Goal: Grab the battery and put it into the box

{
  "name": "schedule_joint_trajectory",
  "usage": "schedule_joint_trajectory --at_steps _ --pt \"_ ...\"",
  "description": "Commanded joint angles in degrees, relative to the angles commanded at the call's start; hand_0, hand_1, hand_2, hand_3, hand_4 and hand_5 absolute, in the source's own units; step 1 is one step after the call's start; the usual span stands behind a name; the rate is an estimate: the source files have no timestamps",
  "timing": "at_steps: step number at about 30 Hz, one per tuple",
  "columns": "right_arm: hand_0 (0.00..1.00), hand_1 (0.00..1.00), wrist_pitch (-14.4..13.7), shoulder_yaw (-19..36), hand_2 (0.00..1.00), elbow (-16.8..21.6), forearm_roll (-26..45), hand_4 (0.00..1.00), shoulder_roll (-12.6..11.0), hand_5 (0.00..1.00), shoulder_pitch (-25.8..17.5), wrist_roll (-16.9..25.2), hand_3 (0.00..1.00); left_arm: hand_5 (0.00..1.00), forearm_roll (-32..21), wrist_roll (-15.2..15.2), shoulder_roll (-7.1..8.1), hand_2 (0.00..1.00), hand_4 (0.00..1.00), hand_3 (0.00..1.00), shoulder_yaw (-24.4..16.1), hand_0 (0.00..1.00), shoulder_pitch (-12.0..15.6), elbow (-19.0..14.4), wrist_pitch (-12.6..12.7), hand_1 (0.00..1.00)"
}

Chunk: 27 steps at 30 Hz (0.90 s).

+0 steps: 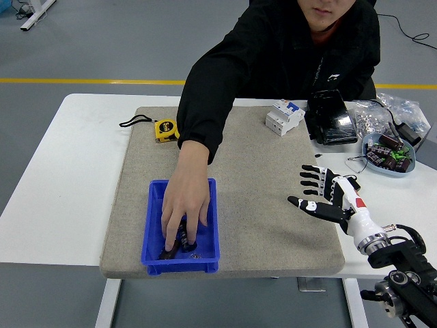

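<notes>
A blue box [156,220] sits on the grey mat [259,171] near its front left corner. A person's hand [184,208] reaches down into the box, its fingers on the dark cylindrical batteries [181,242] lying inside. My right hand [315,190] hovers over the mat's right edge, far from the box, fingers spread and holding nothing. Several more batteries fill a small bowl [388,154] on the table at the right. My left arm does not show.
A yellow tape measure [164,130] lies at the mat's back left, partly behind the person's sleeve. A white circuit breaker [285,117] and a black device [328,117] stand at the back right. Plastic bags [392,113] lie beyond the bowl.
</notes>
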Motion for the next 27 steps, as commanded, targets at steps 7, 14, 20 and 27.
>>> schedule_joint_trajectory --at_steps 7,14,20,27 --pt "0.998 0.951 8.85 1.45 0.942 -1.42 15.49 0.998 0.57 0.998 -1.42 2.45 0.982 0.647 -0.94 -0.53 -0.42 0.809 0.7 0.632 -0.07 0.814 -0.2 0.0 0.75 0.795" --pt "0.998 0.998 17.64 2.72 0.998 -2.17 23.33 0.998 0.65 0.998 -1.27 0.87 0.998 0.651 -1.69 -0.98 -0.94 0.808 0.702 0.631 -0.04 0.811 -0.43 0.0 1.18 0.794" --pt "0.998 0.99 15.82 2.71 0.987 -2.51 25.92 0.998 0.47 0.998 -0.99 -0.36 0.998 0.648 -3.14 -1.38 -0.99 0.808 0.699 0.631 1.28 0.809 -0.75 0.0 1.2 0.793" --pt "0.998 0.98 15.09 3.04 0.971 -2.53 28.34 0.998 0.43 0.998 -0.84 2.43 0.998 0.649 -4.33 -2.11 -1.26 0.806 0.698 0.63 2.05 0.808 -1.21 0.0 1.5 0.793"
